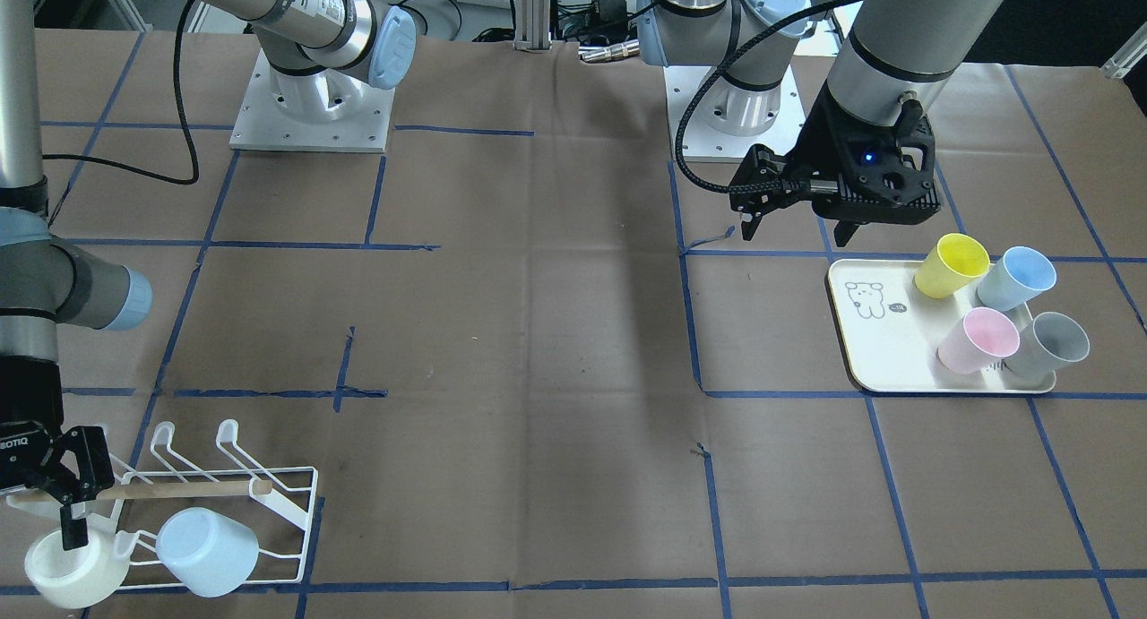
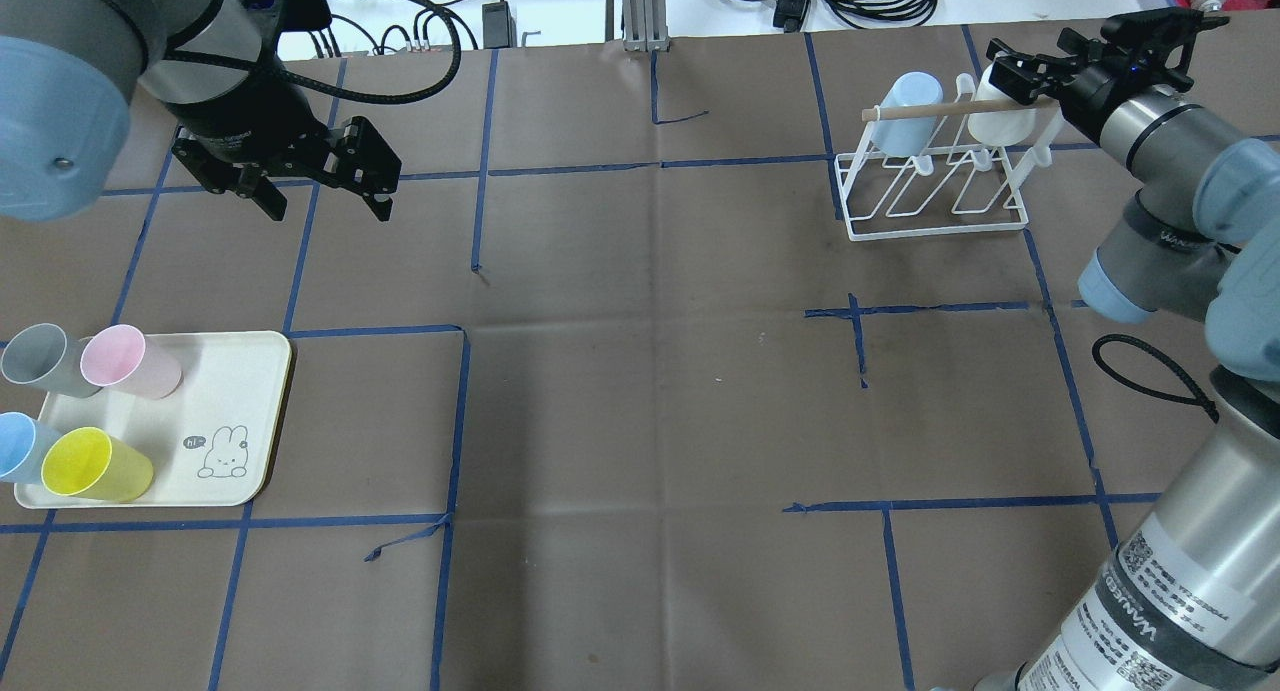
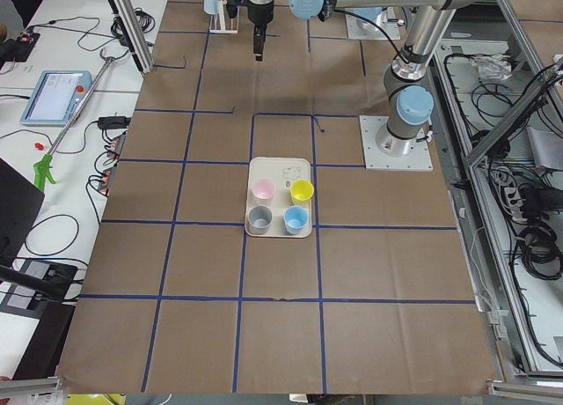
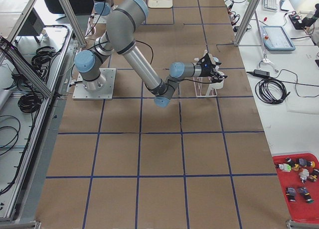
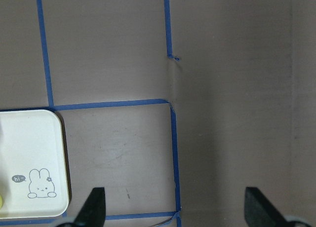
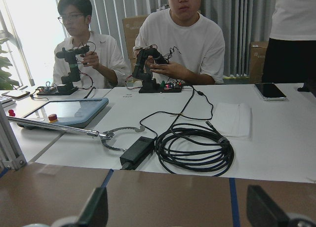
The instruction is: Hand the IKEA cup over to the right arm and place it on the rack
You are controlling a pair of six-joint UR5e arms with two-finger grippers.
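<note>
The white wire rack (image 1: 287, 502) with its wooden dowel stands near the table edge; it also shows in the overhead view (image 2: 940, 221). A white cup (image 1: 76, 570) and a pale blue cup (image 1: 208, 552) hang on it. My right gripper (image 1: 76, 502) is at the white cup (image 2: 1005, 121), jaws open, one finger over the cup's mouth. My left gripper (image 2: 325, 209) is open and empty above the table, behind the cream tray (image 2: 230, 391). Its fingertips (image 5: 94, 207) stand wide apart in the left wrist view.
The tray (image 1: 883, 350) holds a yellow cup (image 1: 952, 265), a blue cup (image 1: 1017, 279), a pink cup (image 1: 978, 341) and a grey cup (image 1: 1048, 346), all standing upright. Blue tape lines cross the brown table. Operators sit beyond the table edge (image 6: 182, 44).
</note>
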